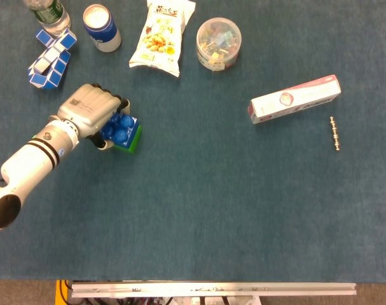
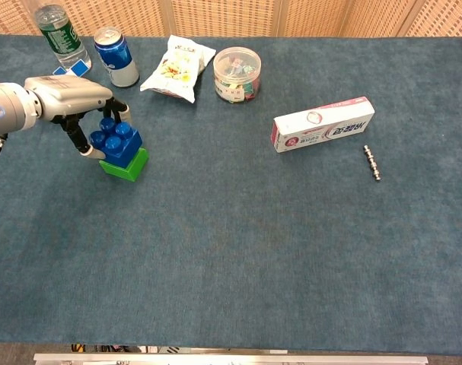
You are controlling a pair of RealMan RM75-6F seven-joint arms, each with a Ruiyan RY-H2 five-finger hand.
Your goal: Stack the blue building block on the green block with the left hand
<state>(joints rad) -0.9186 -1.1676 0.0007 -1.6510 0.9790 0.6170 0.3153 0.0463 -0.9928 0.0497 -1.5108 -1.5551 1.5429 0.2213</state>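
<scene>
Stacking stage: blue block [image 2: 118, 141] sits on the green block [image 2: 126, 166], near the counter's [image 2: 238, 251] far left corner; judged from both views, the placing itself looks done or nearly so.
Seating: in the chest view the blue block lies square over the green one, touching it; whether the studs are pressed fully home cannot be told.
Left hand [image 2: 69, 90]: hangs over the stack, fingers [image 2: 85, 142] curled down around the blue block's left and far sides. They appear to grip it, though contact on the hidden side cannot be confirmed.
Head view: the left hand [image 1: 91, 108] covers part of the blue block [image 1: 120, 127]; a strip of the green block [image 1: 136, 135] shows along its right edge.
Right hand: not seen in either view.
Done: blue block carried onto green and aligned.
Left to do: likely a last press if needed, then opening the fingers and lifting the hand clear without dragging the stack.
Risk: a finger catching the blue block on release could tip or shift it off the green one.
Nearby: can [image 2: 116, 56] and bottle [image 2: 62, 29] by the far edge, just beyond the hand; snack bag [image 2: 177, 68] and jar [image 2: 237, 74] further along that edge; box [image 2: 323, 124] and a small metal rod [image 2: 372, 163] well apart, toward the right edge.
</scene>
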